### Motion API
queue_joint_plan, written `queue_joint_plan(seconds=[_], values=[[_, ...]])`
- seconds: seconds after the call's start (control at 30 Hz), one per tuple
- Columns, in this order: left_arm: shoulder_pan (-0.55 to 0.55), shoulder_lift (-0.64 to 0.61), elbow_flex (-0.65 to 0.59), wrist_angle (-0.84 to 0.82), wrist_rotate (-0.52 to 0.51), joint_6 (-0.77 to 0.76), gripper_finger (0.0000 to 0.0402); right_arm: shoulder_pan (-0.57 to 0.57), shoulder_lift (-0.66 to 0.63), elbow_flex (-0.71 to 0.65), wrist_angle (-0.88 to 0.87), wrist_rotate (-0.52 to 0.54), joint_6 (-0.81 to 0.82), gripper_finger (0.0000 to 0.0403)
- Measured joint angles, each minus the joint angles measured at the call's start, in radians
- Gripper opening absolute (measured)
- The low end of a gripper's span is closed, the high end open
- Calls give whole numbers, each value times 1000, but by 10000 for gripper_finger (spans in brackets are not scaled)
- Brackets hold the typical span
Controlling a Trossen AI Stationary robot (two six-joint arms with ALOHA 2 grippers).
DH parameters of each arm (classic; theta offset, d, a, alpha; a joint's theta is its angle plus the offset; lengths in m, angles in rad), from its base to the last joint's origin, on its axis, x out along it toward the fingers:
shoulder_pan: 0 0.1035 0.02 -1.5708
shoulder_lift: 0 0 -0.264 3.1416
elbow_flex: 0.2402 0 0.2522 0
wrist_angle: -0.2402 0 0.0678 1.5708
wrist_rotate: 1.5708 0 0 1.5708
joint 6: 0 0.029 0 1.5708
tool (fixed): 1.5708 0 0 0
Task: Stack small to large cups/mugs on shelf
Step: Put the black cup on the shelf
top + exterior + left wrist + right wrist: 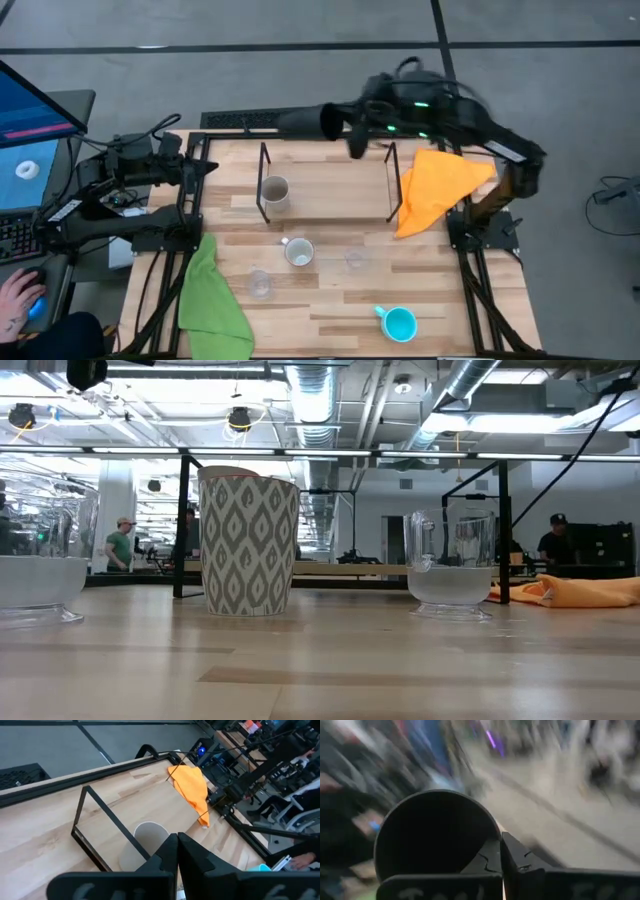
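Black mug (432,837) grasped in right hand (501,851); left hand (177,845) clenched empty; no legible writing.

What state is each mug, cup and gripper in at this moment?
black mug: held by its rim, tipped sideways, off the table.
right gripper: shut on the black mug's rim.
left gripper: shut, empty, at the table's left side.
grey-beige mug: upright on the shelf.
white mug: upright on the table.
light blue mug: upright, empty.
glass cups: upright, empty.
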Motion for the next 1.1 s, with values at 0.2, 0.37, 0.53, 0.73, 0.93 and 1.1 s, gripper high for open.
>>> queue_joint_plan(seconds=[0.2,0.37,0.53,0.73,0.93,1.1], values=[[0,0,0,0,0,0,0,-82,156,63,-167,-11,30,5],[0,0,0,0,0,1,0,-91,282,65,-204,-18,30,5],[0,0,0,0,-8,1,0,-100,376,67,-234,-86,44,5],[0,0,0,0,-9,1,0,-102,455,66,-267,-86,47,6],[0,0,0,0,-10,1,0,-111,523,66,-303,-94,47,6],[0,0,0,0,-12,1,0,-112,543,65,-312,-105,44,6]])
